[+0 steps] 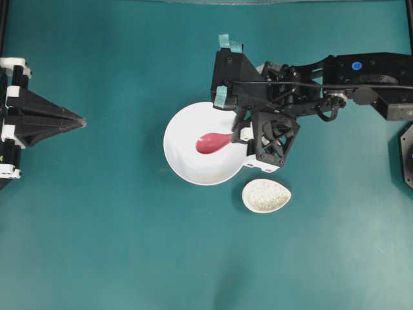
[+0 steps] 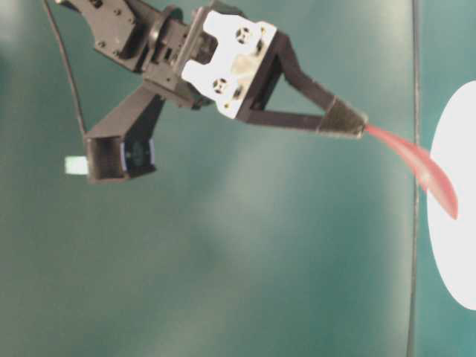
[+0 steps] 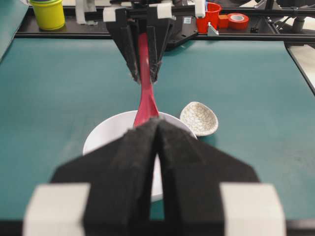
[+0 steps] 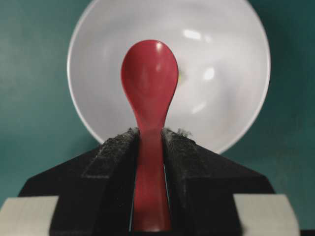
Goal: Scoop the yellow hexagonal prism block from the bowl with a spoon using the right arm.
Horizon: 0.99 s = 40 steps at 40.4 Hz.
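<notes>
The white bowl point(image 1: 184, 158) sits mid-table. My right gripper point(image 1: 240, 134) is shut on the handle of the pink-red spoon point(image 1: 211, 143). It reaches over the bowl's right rim, and the scoop hangs over the inside of the bowl. In the right wrist view the spoon point(image 4: 149, 73) runs straight out from between the pads, and the right gripper point(image 4: 149, 135) clamps its handle above the bowl point(image 4: 221, 49). A tiny pale-yellow sliver, the yellow hexagonal prism block point(image 4: 181, 75), peeks out beside the scoop's right edge, mostly hidden. My left gripper point(image 1: 80, 121) rests shut and empty at the far left.
A small speckled oval spoon rest point(image 1: 266, 195) lies just below and right of the bowl. Beyond the table's far edge, the left wrist view shows a yellow cup point(image 3: 47, 12), a red cup point(image 3: 211, 14) and a red tape roll point(image 3: 237, 19).
</notes>
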Tool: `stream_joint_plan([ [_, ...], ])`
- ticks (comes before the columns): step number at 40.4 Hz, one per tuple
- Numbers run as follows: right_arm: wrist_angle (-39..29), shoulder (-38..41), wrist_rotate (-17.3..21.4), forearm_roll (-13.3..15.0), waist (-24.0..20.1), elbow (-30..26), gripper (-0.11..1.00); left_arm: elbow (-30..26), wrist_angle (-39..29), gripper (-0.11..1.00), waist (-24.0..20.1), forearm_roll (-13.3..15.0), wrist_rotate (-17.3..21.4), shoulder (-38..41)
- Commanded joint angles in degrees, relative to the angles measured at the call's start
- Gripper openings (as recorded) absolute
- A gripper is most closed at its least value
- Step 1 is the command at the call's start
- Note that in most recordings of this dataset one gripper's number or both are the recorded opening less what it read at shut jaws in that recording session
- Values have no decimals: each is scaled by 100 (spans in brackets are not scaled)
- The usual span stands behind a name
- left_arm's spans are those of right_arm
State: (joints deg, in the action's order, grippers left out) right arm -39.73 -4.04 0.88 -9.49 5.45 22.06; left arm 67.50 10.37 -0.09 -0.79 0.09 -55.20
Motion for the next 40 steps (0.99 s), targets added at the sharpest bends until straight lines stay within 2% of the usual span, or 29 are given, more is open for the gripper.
stream_joint_plan([
  [1, -220, -141, 88, 9, 35, -105, 23, -158, 44, 0, -9, -9, 0, 26],
  [8, -527, -141, 246, 9, 44, -105, 23, -158, 53, 0, -9, -18, 0, 26],
  [16, -563, -114, 325, 9, 35, -114, 23, -158, 53, 0, -9, -18, 0, 26],
  [40, -527, 448, 308, 123, 53, -114, 23, -158, 62, 0, -9, -18, -9, 26],
])
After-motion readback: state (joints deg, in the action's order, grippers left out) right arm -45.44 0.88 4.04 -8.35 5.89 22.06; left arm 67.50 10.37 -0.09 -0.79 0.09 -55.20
